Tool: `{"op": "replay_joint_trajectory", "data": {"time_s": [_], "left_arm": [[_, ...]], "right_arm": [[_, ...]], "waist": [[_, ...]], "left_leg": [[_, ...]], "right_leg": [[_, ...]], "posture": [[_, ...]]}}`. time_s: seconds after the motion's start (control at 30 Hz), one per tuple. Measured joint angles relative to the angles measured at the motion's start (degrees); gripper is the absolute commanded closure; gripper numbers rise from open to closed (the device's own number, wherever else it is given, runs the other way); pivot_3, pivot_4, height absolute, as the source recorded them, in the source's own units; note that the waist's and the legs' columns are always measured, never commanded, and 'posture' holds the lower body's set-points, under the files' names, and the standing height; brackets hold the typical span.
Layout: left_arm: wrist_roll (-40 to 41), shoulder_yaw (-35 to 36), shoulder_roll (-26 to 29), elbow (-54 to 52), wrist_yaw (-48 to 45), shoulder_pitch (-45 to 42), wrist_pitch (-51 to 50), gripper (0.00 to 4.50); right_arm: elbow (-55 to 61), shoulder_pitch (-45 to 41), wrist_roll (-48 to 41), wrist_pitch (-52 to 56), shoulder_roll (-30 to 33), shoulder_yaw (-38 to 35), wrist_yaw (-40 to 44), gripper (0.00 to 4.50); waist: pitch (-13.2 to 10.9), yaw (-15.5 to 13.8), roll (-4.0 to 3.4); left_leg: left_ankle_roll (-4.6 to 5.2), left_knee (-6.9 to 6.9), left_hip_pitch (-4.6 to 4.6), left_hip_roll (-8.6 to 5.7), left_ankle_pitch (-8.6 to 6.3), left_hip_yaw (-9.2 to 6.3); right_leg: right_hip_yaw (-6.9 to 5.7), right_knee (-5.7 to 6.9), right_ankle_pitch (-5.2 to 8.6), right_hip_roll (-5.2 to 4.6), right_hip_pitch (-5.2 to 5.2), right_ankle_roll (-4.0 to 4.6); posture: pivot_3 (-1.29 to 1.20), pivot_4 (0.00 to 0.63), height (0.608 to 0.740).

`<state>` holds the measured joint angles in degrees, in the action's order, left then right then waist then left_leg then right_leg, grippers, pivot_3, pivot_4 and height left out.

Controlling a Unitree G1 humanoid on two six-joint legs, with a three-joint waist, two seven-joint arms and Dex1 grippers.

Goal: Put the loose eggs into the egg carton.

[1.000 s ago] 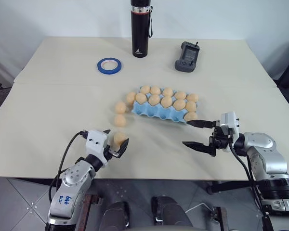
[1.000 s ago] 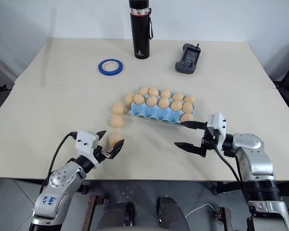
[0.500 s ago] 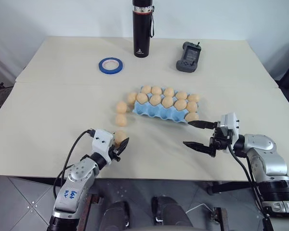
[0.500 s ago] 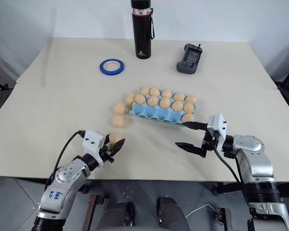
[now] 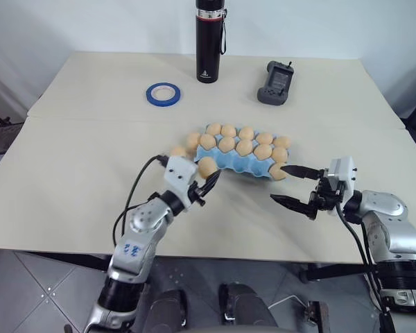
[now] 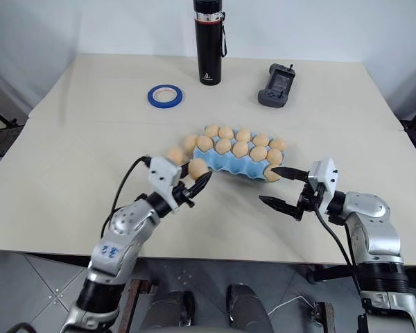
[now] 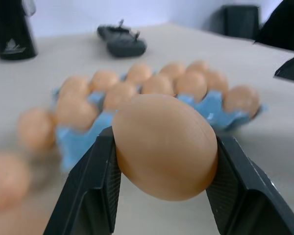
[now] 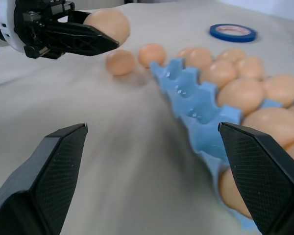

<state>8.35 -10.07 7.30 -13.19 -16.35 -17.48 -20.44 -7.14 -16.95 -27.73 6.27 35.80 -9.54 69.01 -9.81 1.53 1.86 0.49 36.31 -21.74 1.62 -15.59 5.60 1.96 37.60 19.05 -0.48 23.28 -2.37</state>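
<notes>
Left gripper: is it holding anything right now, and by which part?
Yes. The left gripper is shut on one egg, its jaws pressing the egg's two opposite sides. The right gripper is open and holds nothing.

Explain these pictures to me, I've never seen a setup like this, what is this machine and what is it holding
It is a two-armed robot at a table, putting eggs into a blue egg carton. Two pictures look down from its head; two sit on its wrists, looking along each pincer. The left pincer grips one tan egg, lifted near the carton. The right pincer hangs open and empty beside the carton's other end. Loose eggs lie left of the carton. Farther back stand a black bottle, a blue tape roll and a dark handheld device.
</notes>
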Motion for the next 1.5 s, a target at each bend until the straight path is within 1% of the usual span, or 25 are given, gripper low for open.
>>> {"op": "replay_joint_trajectory", "data": {"time_s": [0.13, 0.27, 0.47, 0.6, 0.97, 1.03, 1.17, 1.23, 1.4, 1.5], "left_arm": [[-0.9, 0.0, -3.6, 12.2, -0.4, -8.0, 5.8, 2.50], [-1.0, 0.4, -7.1, 30.1, -3.5, -18.4, 14.7, 2.50], [-1.0, 0.9, -10.0, 48.1, -8.7, -27.3, 24.3, 2.50], [-1.0, 1.5, -11.0, 54.2, -11.7, -30.0, 27.2, 2.50], [-1.0, 3.3, -13.1, 61.5, -15.1, -32.8, 31.0, 2.50], [-1.1, 3.3, -13.2, 62.4, -15.4, -33.2, 31.2, 1.79], [-1.6, 3.5, -13.2, 64.8, -14.8, -34.2, 31.6, 0.53], [-1.7, 3.9, -13.3, 65.6, -14.4, -34.5, 31.7, 0.05], [-1.7, 4.4, -13.3, 65.0, -14.7, -34.4, 31.5, 0.05], [-1.6, 4.3, -13.1, 58.8, -15.4, -33.3, 30.0, 0.05]], "right_arm": [[2.3, 2.6, -2.0, 1.1, 0.1, -3.1, -2.7, 0.00], [7.7, 8.0, -3.2, 1.7, -0.4, -4.6, -5.6, 0.00], [12.0, 12.4, -3.6, 2.6, -1.3, -5.3, -9.8, 0.00], [13.7, 13.5, -3.8, 2.7, -1.4, -5.4, -11.5, 0.00], [14.0, 14.2, -3.8, 2.6, -1.4, -5.6, -13.1, 0.00], [14.0, 14.1, -3.8, 2.6, -1.4, -5.6, -13.2, 0.00], [14.0, 14.0, -3.8, 2.6, -1.3, -5.6, -13.4, 0.00], [14.0, 14.0, -3.8, 2.6, -1.3, -5.6, -13.5, 0.00], [14.0, 14.0, -3.8, 2.6, -1.3, -5.6, -13.5, 0.00], [14.1, 13.9, -3.8, 2.7, -1.2, -5.6, -13.5, 0.00]], "waist": [[0.0, 0.0, 0.01], [0.0, -0.2, 0.04], [-0.1, 0.1, 0.08], [-0.1, 0.0, 0.09], [-0.1, 0.0, 0.10], [-0.1, 0.0, 0.10], [-0.1, 0.0, 0.11], [-0.1, 0.0, 0.11], [-0.1, 0.0, 0.10], [-0.1, 0.0, 0.10]], "left_leg": [[-0.01, 0.02, -0.01, 0.01, 0.00, 0.02], [-0.01, 0.06, -0.10, -0.02, 0.00, 0.00], [0.01, 0.05, -0.20, 0.00, -0.02, 0.08], [0.01, 0.05, -0.22, 0.00, -0.02, 0.08], [0.01, 0.06, -0.23, 0.00, -0.02, 0.08], [0.00, 0.07, -0.23, 0.00, -0.02, 0.08], [0.01, 0.10, -0.23, -0.01, -0.02, 0.08], [0.01, 0.09, -0.23, -0.01, -0.02, 0.08], [0.01, 0.09, -0.24, 0.00, -0.02, 0.08], [0.00, 0.09, -0.24, 0.00, -0.02, 0.08]], "right_leg": [[0.03, -0.01, -0.01, 0.04, 0.00, -0.03], [0.03, -0.08, -0.05, 0.06, 0.01, -0.11], [0.08, -0.14, -0.08, 0.07, 0.13, -0.17], [0.07, -0.15, -0.08, 0.06, 0.15, -0.17], [0.07, -0.13, -0.08, 0.07, 0.17, -0.17], [0.07, -0.12, -0.08, 0.07, 0.17, -0.17], [0.07, -0.12, -0.08, 0.05, 0.17, -0.17], [0.07, -0.11, -0.08, 0.06, 0.17, -0.17], [0.06, -0.11, -0.08, 0.05, 0.17, -0.17], [0.07, -0.09, -0.08, 0.05, 0.18, -0.17]], "posture": [[0.00, 0.150, 0.740], [0.00, 0.150, 0.740], [0.00, 0.150, 0.740], [0.00, 0.150, 0.740], [0.00, 0.150, 0.740], [0.00, 0.150, 0.740], [0.00, 0.150, 0.740], [0.00, 0.150, 0.740], [0.00, 0.150, 0.740], [0.00, 0.150, 0.740]]}}
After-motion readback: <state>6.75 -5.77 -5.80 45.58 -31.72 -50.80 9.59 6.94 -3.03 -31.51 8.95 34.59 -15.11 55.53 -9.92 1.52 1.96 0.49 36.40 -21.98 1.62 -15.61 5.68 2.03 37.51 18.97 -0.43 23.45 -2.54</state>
